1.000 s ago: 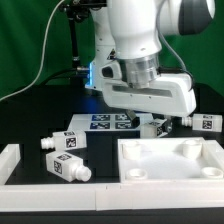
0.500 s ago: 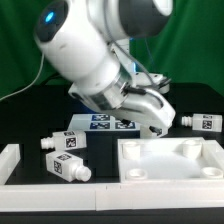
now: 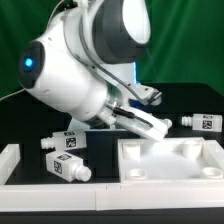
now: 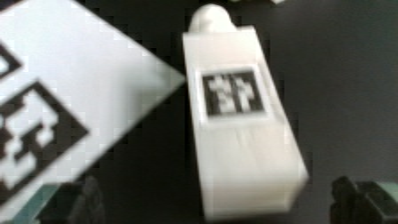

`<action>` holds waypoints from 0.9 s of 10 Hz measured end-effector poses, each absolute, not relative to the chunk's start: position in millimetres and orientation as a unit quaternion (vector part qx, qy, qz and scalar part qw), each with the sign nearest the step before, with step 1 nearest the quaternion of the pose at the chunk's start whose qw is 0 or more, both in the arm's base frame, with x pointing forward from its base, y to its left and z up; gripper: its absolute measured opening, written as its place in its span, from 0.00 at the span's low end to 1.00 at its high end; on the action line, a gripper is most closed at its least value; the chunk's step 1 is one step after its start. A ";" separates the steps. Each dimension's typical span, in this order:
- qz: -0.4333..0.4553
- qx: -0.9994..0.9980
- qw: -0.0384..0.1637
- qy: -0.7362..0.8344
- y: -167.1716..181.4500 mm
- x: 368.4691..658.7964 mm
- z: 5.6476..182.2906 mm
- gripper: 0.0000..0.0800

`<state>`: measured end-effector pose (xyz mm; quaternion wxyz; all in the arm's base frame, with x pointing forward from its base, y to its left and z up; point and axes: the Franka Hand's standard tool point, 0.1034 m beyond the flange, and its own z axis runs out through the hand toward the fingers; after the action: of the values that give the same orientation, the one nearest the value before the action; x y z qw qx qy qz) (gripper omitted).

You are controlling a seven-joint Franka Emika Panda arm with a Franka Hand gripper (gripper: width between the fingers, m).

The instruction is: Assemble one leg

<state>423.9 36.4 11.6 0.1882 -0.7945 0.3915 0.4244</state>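
Note:
In the wrist view a white leg (image 4: 235, 110) lies on the black table with a square tag on its upper face and a round peg (image 4: 214, 15) at its far end. My gripper (image 4: 210, 205) is open, and its dark fingertips (image 4: 54, 205) stand apart on either side of the leg's near end without touching it. In the exterior view my tilted gripper (image 3: 160, 127) hides that leg. Three other legs lie free: one at the right (image 3: 205, 122) and two at the left (image 3: 65, 142) (image 3: 68, 170).
The white tabletop (image 3: 170, 175) lies at the front right, close under my hand. The marker board (image 4: 54, 100) lies right beside the leg between my fingers. A low white rail (image 3: 10, 160) runs along the left and front of the table.
The arm has swung and tilted over hard. The hand now points toward the exterior view's right, low over the table beside the tabletop. The loose legs have not moved.

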 end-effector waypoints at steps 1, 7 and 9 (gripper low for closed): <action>0.428 -0.789 0.191 0.397 43.7 423.8 11.8 0.81; 0.427 -0.792 0.193 0.390 54.2 421.6 11.0 0.43; 0.421 -0.800 0.190 0.383 53.5 423.4 12.0 0.36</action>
<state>423.4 53.5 12.0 0.1896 -0.7999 0.3830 0.4214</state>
